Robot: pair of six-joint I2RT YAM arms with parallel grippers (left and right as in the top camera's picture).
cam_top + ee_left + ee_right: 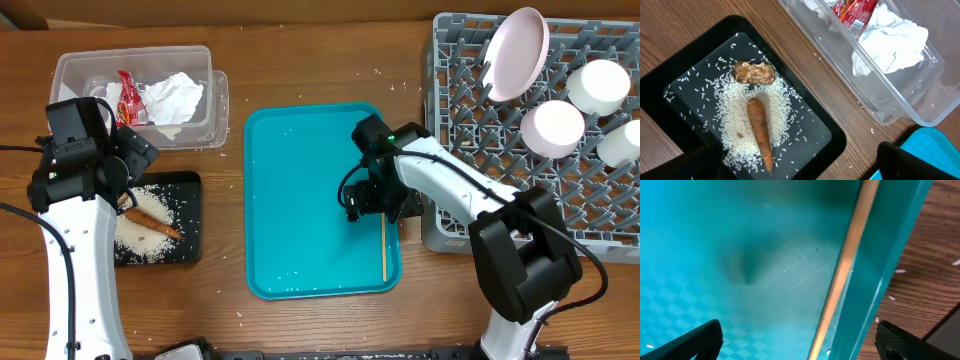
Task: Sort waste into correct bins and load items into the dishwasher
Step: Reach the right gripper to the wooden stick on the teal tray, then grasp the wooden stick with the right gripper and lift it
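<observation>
Right pincer: the right gripper (pixel 377 203) is released, its fingers (pixel 695 341) spread wide and grasping nothing, low over the teal tray (pixel 300 200).
Chopstick: the chopstick (pixel 845 265) lies flat in the tray against its 3 o'clock wall. In the wrist view it runs from 1 o'clock to 6 o'clock between the two fingers, touching neither.
Overhead: the chopstick's free length extends from under the gripper toward 6 o'clock.
Left pincer: the left gripper (pixel 800 167) is also released and empty, hanging above the black tray (pixel 690 85).
Black tray: the carrot (pixel 760 132) lies on rice (pixel 735 115).
Clear bin: at 12 o'clock of the black tray, the clear bin (pixel 900 100) contains crumpled paper (pixel 890 40) and a red wrapper (pixel 855 10).
</observation>
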